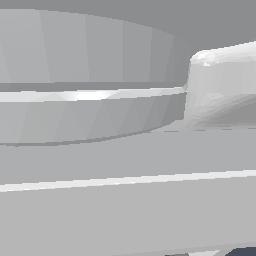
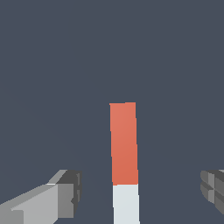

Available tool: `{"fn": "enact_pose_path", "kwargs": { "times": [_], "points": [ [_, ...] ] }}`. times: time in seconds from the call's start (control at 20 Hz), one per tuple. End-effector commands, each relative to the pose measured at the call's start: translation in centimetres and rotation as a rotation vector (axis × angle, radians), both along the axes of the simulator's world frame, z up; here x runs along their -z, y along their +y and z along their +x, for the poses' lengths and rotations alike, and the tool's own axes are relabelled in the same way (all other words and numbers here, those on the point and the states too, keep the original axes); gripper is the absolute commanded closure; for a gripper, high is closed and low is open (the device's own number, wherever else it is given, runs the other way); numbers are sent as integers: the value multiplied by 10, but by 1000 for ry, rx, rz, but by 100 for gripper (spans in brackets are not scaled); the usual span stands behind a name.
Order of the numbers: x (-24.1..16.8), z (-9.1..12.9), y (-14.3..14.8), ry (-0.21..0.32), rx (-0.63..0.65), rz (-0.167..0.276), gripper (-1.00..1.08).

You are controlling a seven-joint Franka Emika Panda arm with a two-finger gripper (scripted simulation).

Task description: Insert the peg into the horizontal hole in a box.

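In the wrist view the peg (image 2: 124,144) lies on the dark floor as a long bar, orange-red along one half and white (image 2: 126,203) along the other. My gripper (image 2: 140,192) is open, with one finger (image 2: 65,194) on each side of the peg's white half and wide gaps between fingers and peg. Nothing is held. The tan box and its hole are out of view in both views. The exterior view is filled by grey arm body (image 1: 100,115) at close range and shows neither peg nor box.
Plain dark grey floor (image 2: 52,65) surrounds the peg in the wrist view. The exterior view shows only pale grey arm links (image 1: 220,85) and a small dark patch of floor at its lower right corner.
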State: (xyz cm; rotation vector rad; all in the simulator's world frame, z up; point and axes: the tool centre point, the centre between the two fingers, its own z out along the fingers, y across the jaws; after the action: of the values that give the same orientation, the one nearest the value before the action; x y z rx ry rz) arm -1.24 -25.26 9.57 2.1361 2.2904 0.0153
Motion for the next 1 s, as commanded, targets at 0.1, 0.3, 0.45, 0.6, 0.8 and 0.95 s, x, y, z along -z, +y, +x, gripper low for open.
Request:
{"fn": "enact_pose_path", "kwargs": {
  "times": [0.1, 0.3, 0.45, 0.6, 0.8, 0.95],
  "points": [
    [14, 0, -40, 6, -17, 0, -92],
    [23, 2, -65, 10, -26, 0, -92],
    [27, 3, -77, 12, -30, 0, -92],
    [29, 3, -85, 13, -33, -1, -92],
    [30, 4, -89, 14, -34, -1, -92],
    [31, 4, -89, 14, -33, -1, -92]
  ]
}}
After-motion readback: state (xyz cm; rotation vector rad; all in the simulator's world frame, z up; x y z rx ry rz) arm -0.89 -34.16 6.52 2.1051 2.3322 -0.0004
